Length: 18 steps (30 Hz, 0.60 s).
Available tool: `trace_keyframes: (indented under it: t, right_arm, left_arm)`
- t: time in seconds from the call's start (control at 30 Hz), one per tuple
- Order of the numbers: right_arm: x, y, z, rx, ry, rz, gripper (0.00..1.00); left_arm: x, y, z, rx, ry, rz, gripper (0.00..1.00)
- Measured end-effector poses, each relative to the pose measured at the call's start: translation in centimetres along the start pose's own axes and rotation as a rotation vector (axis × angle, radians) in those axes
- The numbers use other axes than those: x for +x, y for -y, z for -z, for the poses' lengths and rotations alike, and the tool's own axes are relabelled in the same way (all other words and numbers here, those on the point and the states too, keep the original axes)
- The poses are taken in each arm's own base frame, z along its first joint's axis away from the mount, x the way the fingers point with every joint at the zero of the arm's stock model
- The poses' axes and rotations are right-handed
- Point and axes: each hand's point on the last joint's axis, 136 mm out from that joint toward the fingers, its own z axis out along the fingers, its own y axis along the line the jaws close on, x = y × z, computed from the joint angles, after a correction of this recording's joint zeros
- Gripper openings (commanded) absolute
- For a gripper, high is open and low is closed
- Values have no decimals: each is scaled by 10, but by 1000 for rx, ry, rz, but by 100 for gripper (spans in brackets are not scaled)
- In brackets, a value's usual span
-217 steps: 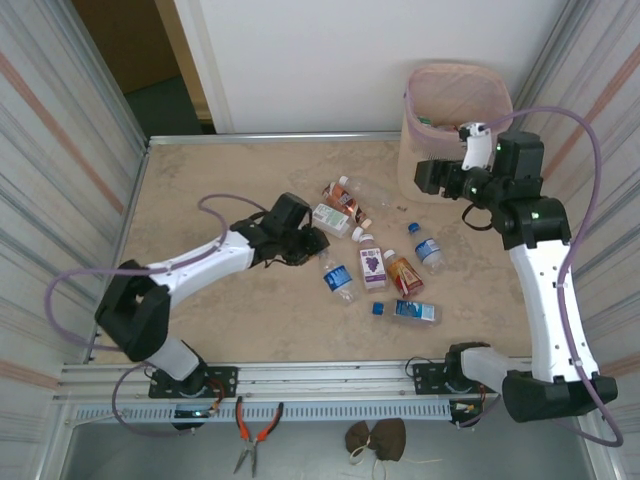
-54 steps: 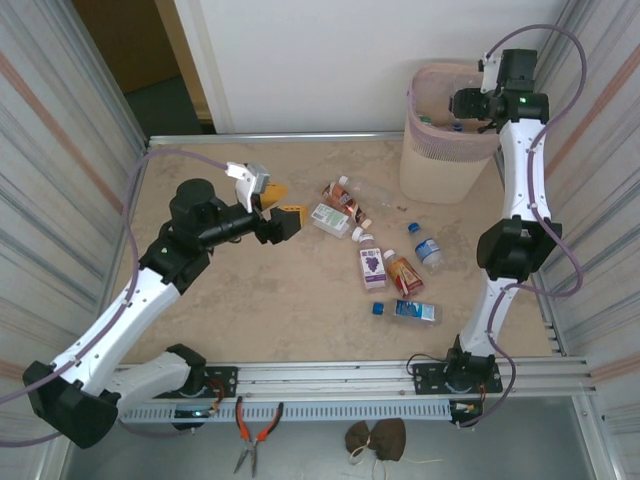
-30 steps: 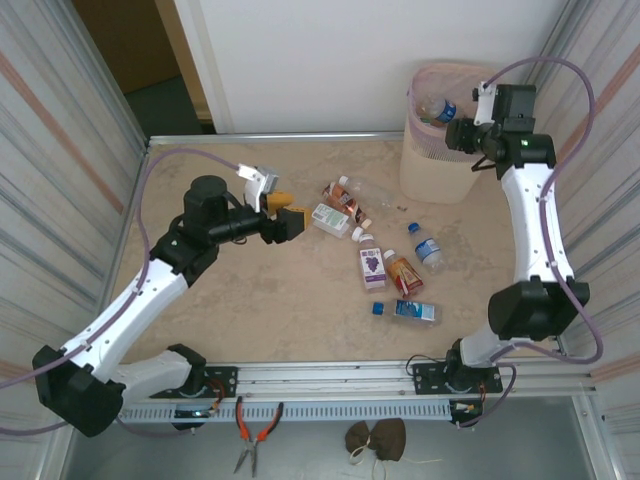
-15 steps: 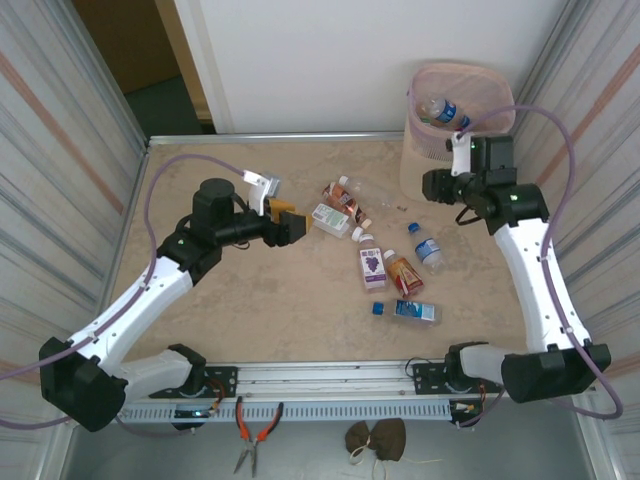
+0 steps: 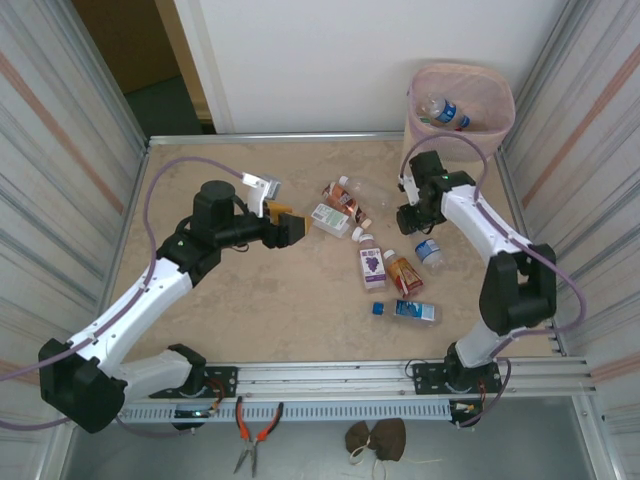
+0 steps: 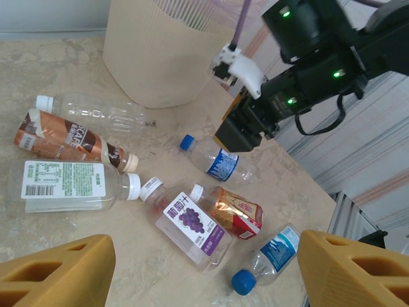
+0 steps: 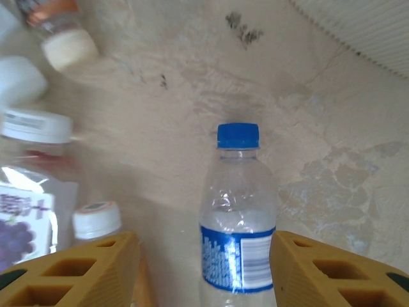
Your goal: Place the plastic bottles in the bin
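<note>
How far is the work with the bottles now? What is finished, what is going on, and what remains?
Done: at least one blue-labelled bottle lies in the bin. In hand: the right gripper hangs open above the blue-capped bottle, not yet gripping it; the left gripper is open and empty. Left: seven bottles lie on the table, the blue-capped one included.

The beige marbled counter (image 5: 250,310) carries the bin (image 6: 160,64), standing at its far right corner. Right of centre, a clear bottle (image 6: 96,114), a brown bottle (image 6: 64,137) and a white-labelled bottle (image 6: 64,182) lie farthest. Nearer lie a purple-labelled bottle (image 6: 192,224), an orange-labelled bottle (image 6: 233,214) and a blue-capped water bottle (image 6: 220,163). A blue-labelled bottle (image 6: 271,252) lies nearest.
</note>
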Motion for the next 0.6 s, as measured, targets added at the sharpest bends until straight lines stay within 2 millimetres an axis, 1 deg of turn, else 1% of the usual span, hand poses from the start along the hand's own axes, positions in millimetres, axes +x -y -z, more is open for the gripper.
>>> trace_keyframes:
  t: [0.13,0.3,0.47,0.6]
  right_arm:
    - [-2,3,-28,25,-62,26,54]
    - [-15,5,-55,57,-94,48,53]
    - [-23,5,-76,95,-126,90,53]
    - [-21,9,-89,127,-160,117,52]
  left_arm:
    - [-2,-7,1,-26,9,6,76]
    - [-6,-17,4,-55,23,14,76]
    - [-7,-22,6,-68,29,19,76]
    - [-7,-30,4,-82,28,31,76]
